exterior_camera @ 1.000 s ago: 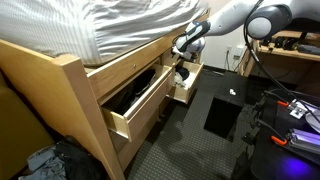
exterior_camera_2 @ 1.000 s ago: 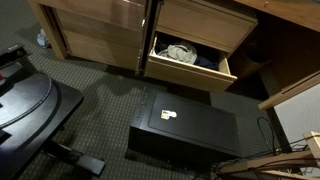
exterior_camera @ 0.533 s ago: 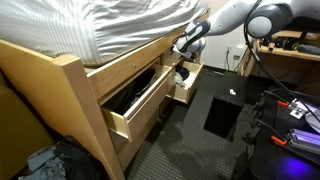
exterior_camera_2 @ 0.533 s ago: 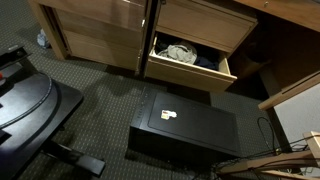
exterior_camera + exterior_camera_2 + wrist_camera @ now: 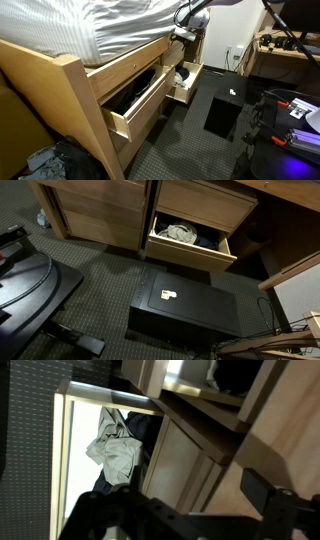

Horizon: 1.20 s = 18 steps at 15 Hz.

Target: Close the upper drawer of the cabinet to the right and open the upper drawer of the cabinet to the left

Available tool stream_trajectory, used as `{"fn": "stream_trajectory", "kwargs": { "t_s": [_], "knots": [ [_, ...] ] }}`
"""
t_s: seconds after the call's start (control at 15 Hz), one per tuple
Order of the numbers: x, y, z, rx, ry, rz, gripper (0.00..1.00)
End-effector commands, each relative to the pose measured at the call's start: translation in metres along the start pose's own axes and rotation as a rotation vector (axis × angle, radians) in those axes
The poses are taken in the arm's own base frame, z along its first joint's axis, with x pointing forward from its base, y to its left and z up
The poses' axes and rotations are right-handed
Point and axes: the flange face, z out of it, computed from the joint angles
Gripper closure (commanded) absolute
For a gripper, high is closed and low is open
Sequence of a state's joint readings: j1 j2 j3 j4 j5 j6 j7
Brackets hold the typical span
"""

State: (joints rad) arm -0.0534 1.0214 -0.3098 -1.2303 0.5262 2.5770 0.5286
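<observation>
Gripper [image 5: 184, 22] positioned high beside the mattress [image 5: 90, 25] edge, fingers [image 5: 268, 495] seen spread in the wrist view, nothing gripped, far drawer [image 5: 188, 90] pulled open below it, crumpled clothes [image 5: 180, 232] inside, near drawer [image 5: 135, 108] also open.

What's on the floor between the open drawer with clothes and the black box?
Nothing, just bare carpet between the drawer and the black box, shown in an exterior view.

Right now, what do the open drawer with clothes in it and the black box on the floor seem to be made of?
Open drawer: light wood or wood veneer, smooth satin finish; tan colour with faint grain. Black box: probably metal or hard plastic, matte black, with flat faces and sharp edges; too dark to settle which.
</observation>
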Motion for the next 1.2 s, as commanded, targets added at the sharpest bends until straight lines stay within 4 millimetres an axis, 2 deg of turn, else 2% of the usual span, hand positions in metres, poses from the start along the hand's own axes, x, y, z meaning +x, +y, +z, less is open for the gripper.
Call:
{"fn": "stream_trajectory", "kwargs": {
  "t_s": [0.0, 0.13, 0.27, 0.33, 0.53, 0.6, 0.67, 0.73, 0.8, 0.87, 1.13],
  "knots": [
    [-0.002, -0.006, -0.013, 0.017, -0.01, -0.014, 0.0],
    [-0.01, -0.01, -0.024, 0.025, -0.027, -0.026, 0.0],
    [-0.013, -0.006, -0.022, 0.017, -0.036, -0.028, 0.0],
    [-0.018, -0.008, -0.007, -0.025, -0.069, -0.055, 0.0],
    [-0.062, -0.018, 0.047, -0.157, -0.17, -0.16, 0.0],
    [-0.07, -0.007, 0.062, -0.186, -0.224, -0.195, 0.0],
    [-0.08, -0.003, 0.076, -0.222, -0.27, -0.219, 0.0],
    [-0.075, -0.008, 0.055, -0.183, -0.215, -0.18, 0.0],
    [-0.083, -0.005, 0.068, -0.195, -0.227, -0.186, 0.0],
    [-0.085, -0.004, 0.072, -0.195, -0.225, -0.185, 0.0],
    [-0.077, -0.008, 0.063, -0.182, -0.212, -0.181, 0.0]
  ]
}}
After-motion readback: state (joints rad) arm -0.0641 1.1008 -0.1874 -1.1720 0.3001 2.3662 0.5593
